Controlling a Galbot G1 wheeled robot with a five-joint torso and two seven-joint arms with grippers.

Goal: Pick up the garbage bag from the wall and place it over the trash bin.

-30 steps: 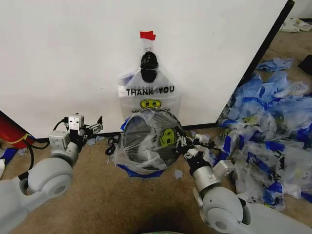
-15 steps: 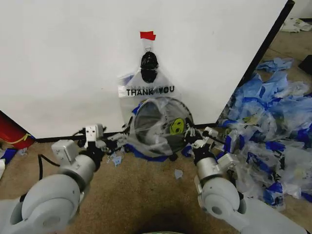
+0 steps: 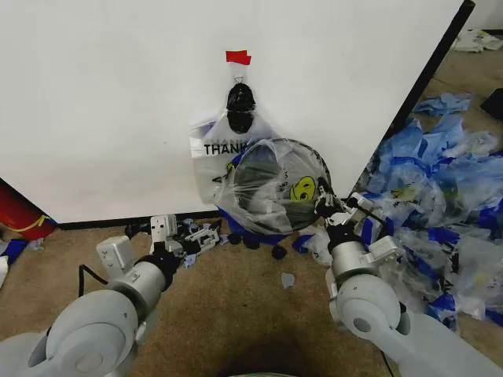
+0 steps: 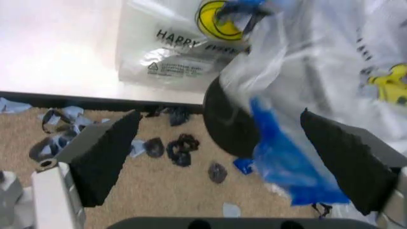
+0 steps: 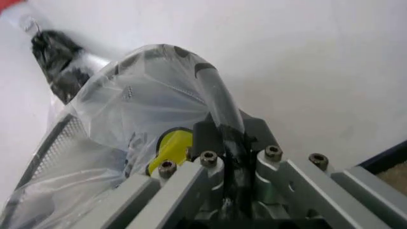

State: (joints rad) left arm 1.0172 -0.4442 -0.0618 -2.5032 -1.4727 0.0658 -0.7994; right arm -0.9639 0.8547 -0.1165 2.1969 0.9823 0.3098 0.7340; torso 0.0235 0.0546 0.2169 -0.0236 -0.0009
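— Where's the garbage bag (image 3: pixel 302 188)?

— Stretched over the mouth of the trash bin (image 3: pixel 289 142). The bin is tipped, mouth facing the robot, against the wall (image 3: pixel 118 102). A second bag (image 3: pixel 211 153) hangs from the hook (image 3: pixel 240 100) at 11 o'clock of the bin.

— Right gripper (image 3: pixel 322 206)?

— Fingers (image 5: pixel 222 138) clamped on the rim at 3 o'clock, film pinched with it.

— Left gripper (image 3: pixel 208 236)?

— Well above the floor (image 3: pixel 236 314), fingers (image 4: pixel 108 152) spread wide, holding nothing. The bin lies at 1 o'clock from them, just beside. Loose blue handle (image 4: pixel 279 157) sags at the rim's 6 o'clock, between those fingers in the wrist view.

— Nearer arm for that slack?

— Left, I'd judge. The right is committed to the rim.
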